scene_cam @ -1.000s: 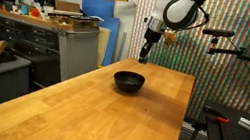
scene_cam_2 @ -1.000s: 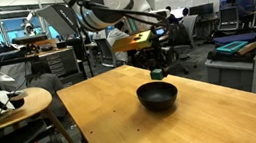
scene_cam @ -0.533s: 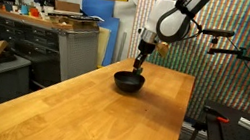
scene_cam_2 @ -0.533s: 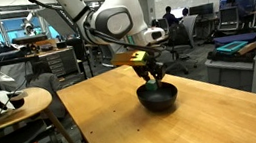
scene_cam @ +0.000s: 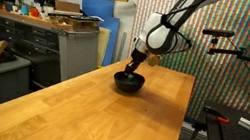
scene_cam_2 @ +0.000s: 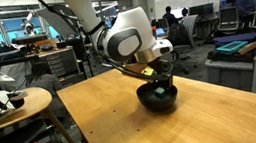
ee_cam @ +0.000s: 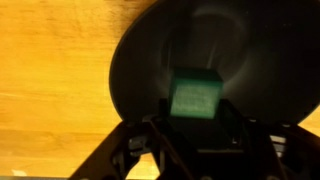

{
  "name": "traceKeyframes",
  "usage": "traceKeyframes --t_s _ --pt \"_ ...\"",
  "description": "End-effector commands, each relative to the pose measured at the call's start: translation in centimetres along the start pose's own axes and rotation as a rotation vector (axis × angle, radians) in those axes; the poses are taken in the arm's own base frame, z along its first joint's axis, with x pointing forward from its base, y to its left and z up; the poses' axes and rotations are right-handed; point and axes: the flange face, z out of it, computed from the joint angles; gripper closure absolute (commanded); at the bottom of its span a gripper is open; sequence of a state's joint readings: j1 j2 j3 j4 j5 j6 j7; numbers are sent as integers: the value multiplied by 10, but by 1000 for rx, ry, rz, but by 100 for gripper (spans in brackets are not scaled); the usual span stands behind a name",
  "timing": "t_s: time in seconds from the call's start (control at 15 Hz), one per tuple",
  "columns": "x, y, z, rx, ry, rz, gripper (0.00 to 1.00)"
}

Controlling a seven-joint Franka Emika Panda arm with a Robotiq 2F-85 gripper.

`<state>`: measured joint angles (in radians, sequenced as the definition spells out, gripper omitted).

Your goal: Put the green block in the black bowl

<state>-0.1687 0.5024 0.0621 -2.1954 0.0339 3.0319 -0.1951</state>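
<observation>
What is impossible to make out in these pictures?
Green block: partly masked by the gripper in exterior view 1.
Black bowl: rim cut off by the wrist view's top and right edges.
Block's height above the bowl floor: wrist view looks straight down; exterior views hide it behind the rim.

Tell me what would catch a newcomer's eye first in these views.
In the wrist view, the green block sits between the opening gripper fingers, directly over the black bowl. In both exterior views, the arm bends low over that bowl on a long wooden table.
</observation>
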Motion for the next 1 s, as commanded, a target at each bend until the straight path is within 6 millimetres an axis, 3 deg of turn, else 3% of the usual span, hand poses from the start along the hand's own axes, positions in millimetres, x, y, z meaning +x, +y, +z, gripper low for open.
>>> traceKeyframes --t_s 0.0,0.13,0.53,0.93 --pt "16 8 5 12 33 59 15" --pt "22 13 -2 9 41 79 1" --pt "36 20 -49 -13 58 126 0" --pt "36 44 -124 -104 -95 236 0"
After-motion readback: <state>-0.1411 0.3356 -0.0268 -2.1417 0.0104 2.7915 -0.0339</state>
